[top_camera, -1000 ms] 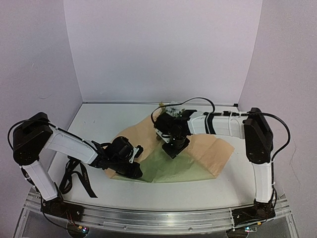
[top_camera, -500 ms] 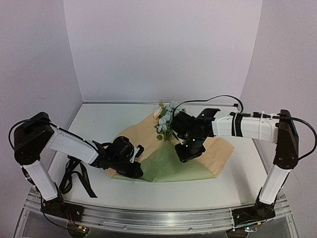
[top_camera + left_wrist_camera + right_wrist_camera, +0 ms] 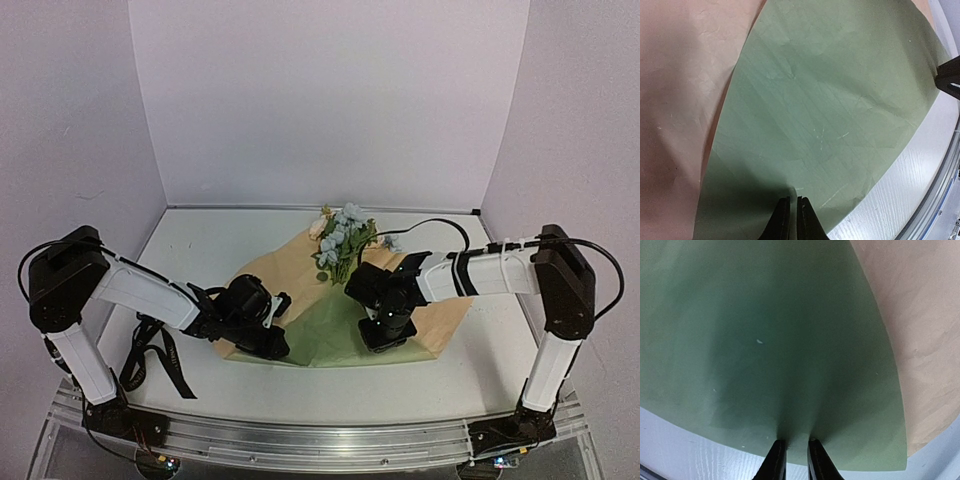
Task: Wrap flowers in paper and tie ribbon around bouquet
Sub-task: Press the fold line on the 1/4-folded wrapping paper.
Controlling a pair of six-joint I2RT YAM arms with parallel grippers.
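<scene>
The paper (image 3: 290, 272) lies spread on the table, tan face up, with an olive-green flap (image 3: 335, 335) folded over at its near edge. The flowers (image 3: 340, 240) rest on its far corner, blossoms pointing away. My left gripper (image 3: 275, 345) is shut on the green flap's left edge; in the left wrist view (image 3: 792, 201) its tips pinch the green paper (image 3: 830, 100). My right gripper (image 3: 385, 335) is at the flap's near right edge; in the right wrist view (image 3: 794, 442) its fingers stand a narrow gap apart and are still closing, with the green paper (image 3: 765, 330) not yet pinched between them. The black ribbon (image 3: 178, 375) lies by the left arm.
White walls close in the table on the left, back and right. A metal rail (image 3: 320, 440) runs along the near edge. The right arm's black cable (image 3: 440, 225) loops above the paper's far right part.
The right arm drew back from the flowers to the green flap's near edge, its jaws narrowing onto the paper. The flowers now show uncovered. The left arm has not moved.
</scene>
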